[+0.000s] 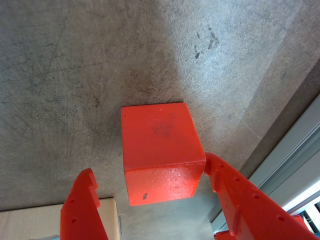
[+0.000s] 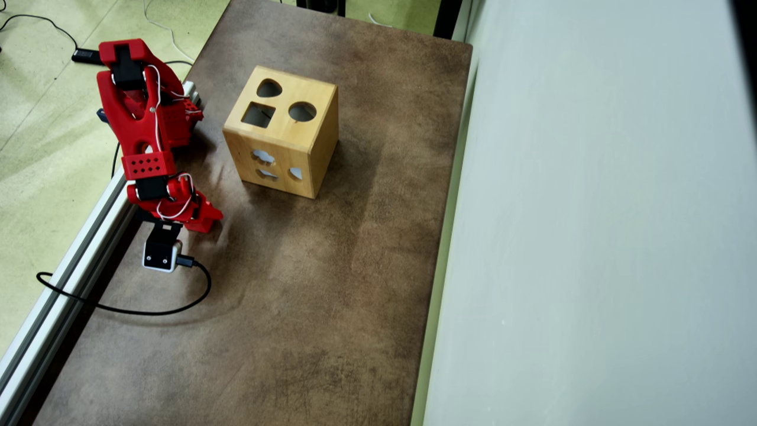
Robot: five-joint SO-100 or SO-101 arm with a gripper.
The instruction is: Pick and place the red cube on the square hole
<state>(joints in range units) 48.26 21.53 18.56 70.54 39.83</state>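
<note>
A: Start at the left of the overhead view. What's there?

B: Green floor, a black cable (image 2: 124, 307) looping along it, then a pale metal rail (image 2: 65, 260) running down the table's left edge. The red arm (image 2: 145, 118) stands over that edge, bent down toward the table (image 2: 331, 284), with a small white camera (image 2: 161, 254) hanging below its wrist.

A: And the cube?

B: The arm hides it from above. In the wrist view the cube (image 1: 162, 152) sits on the scratched grey-brown surface, mid-frame, just in front of the gripper (image 1: 150, 175).

A: Are the jaws on it?

B: They're spread apart. The left finger (image 1: 82, 205) stands clear of the cube with bare table between them. The right finger (image 1: 235, 190) has its tip at the cube's lower right corner; it looks to be touching there, though I can't tell for sure. Nothing is clamped.

A: What lies further right?

B: In the overhead view, the wooden box (image 2: 284, 133), well apart from the gripper, turned at an angle. Its top has three cut-outs: a heart-like one (image 2: 269, 89), the square hole (image 2: 258, 115) toward the arm's side, and a round one (image 2: 302, 111). More shaped holes show on its near face. A corner of pale wood also peeks in at the wrist view's lower left.

A: Anything between cube and box?

B: Only open table, shaded by the arm. Past the table's right edge stands a plain pale wall (image 2: 591, 207).
</note>
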